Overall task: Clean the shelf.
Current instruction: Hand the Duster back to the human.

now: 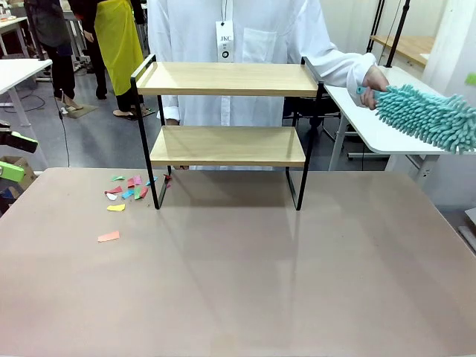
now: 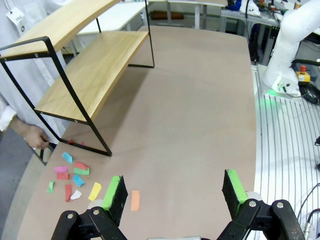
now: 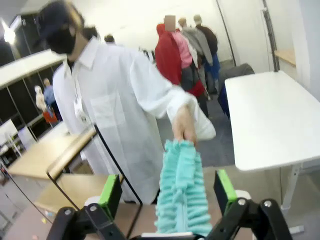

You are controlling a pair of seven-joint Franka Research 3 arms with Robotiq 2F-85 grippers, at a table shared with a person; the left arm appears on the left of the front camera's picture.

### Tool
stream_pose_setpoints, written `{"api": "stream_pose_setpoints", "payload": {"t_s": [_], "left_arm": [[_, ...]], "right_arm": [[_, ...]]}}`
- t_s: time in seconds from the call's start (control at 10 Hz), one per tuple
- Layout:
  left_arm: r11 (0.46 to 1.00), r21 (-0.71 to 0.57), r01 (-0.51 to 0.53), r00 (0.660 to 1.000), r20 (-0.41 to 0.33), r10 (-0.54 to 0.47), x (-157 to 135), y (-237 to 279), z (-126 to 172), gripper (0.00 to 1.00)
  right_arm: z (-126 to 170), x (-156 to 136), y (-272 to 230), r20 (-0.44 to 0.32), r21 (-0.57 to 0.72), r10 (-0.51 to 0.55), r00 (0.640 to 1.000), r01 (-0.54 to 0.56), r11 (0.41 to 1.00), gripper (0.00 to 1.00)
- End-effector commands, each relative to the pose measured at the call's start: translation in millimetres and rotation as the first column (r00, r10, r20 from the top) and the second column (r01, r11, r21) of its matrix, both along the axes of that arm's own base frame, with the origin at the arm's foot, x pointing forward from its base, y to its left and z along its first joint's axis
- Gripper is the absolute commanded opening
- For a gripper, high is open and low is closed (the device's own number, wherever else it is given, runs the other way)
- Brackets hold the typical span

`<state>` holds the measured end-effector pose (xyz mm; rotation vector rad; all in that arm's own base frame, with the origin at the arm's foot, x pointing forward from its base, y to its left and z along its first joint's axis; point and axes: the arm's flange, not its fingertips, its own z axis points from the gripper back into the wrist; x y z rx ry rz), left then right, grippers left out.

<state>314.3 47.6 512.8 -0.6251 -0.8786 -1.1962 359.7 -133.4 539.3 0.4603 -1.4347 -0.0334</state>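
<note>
Shelf: the shelf (image 1: 227, 111) stands at the table's (image 1: 238, 282) far edge, right in front of the person; both boards look bare.
Scraps: coloured paper scraps (image 1: 125, 192) lie on the table by the shelf's left foot, one orange scrap (image 1: 108, 236) apart, nearer the robot.
Duster: the teal duster (image 3: 182, 190) hangs off to the right of the shelf, level with its top board; the person's hand (image 3: 184, 127) grips its handle end.
Right gripper: the right gripper (image 3: 167, 197) has its pads spread wide on either side of the duster head, not pinching it.
Left gripper: the left gripper (image 2: 175, 197) is spread wide and empty, above the table near the scraps, left of the shelf.
Risk: with the jaws wide, only the hand carries the duster; if the hand lets go, it likely drops.
Risk: a hard sweep could shove the light shelf off the far edge.
</note>
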Motion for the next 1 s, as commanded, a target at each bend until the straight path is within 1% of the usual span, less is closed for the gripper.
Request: {"api": "stream_pose_setpoints", "payload": {"t_s": [0.0,0.1,0.2,0.3,0.4,0.5,0.6,0.9], "left_arm": [[1.0,-0.026,0.012,1.0,0.027,-0.011,2.0,-1.4,0.1,1.0],[1.0,-0.026,0.012,1.0,0.027,-0.011,2.0,-1.4,0.1,1.0],[1.0,-0.026,0.012,1.0,0.027,-0.011,2.0,-1.4,0.1,1.0],[1.0,-0.026,0.012,1.0,0.027,-0.011,2.0,-1.4,0.1,1.0],[1.0,-0.026,0.012,1.0,0.027,-0.011,2.0,-1.4,0.1,1.0],[1.0,-0.026,0.012,1.0,0.027,-0.011,2.0,-1.4,0.1,1.0],[1.0,-0.026,0.012,1.0,0.027,-0.011,2.0,-1.4,0.1,1.0],[1.0,-0.026,0.012,1.0,0.027,-0.011,2.0,-1.4,0.1,1.0]], "right_arm": [[34.2,-0.1,-28.0,0.039,0.144,-0.046,0.998,0.04,0.989,1.0],[50.1,1.0,-50.0,0.051,0.226,-0.085,0.995,0.071,0.972,1.0],[59.2,0.6,-69.3,0.054,0.292,-0.113,0.992,0.093,0.952,1.0],[61.9,-0.8,-85.7,0.053,0.35,-0.139,0.989,0.112,0.93,1.0],[62.1,0.0,-97.4,0.05,0.375,-0.148,0.988,0.119,0.92,1.0],[59.8,3.1,-104.6,0.027,0.394,-0.162,0.986,0.138,0.909,1.0],[62.9,-8.7,-90.7,0.047,0.324,-0.156,0.987,0.133,0.937,1.0],[62.9,-8.7,-90.7,0.047,0.324,-0.156,0.987,0.133,0.937,1.0]]}}
